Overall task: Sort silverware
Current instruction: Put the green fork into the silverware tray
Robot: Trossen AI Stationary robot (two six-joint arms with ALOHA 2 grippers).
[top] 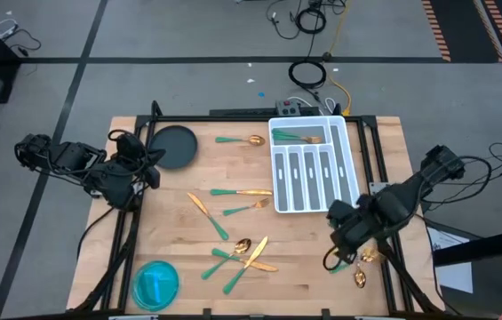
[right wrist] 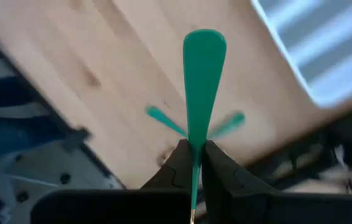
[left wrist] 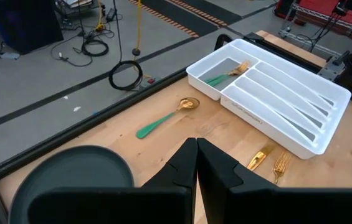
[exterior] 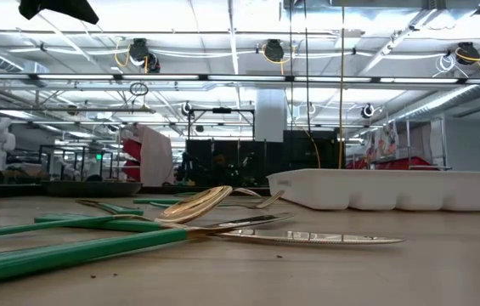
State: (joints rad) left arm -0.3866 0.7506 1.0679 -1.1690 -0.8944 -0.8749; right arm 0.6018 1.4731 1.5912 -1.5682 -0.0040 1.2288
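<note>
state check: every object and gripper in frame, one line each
Right gripper: shut on a teal utensil handle, lifted off the table.
Left gripper: shut, empty, near the dark plate.
Tray: long slots empty, top compartment holds a fork.
Loose silverware: flat on the table, unsorted.
Spoon: lying alone beside the tray.
Blue bowl: upright, front left corner.
</note>
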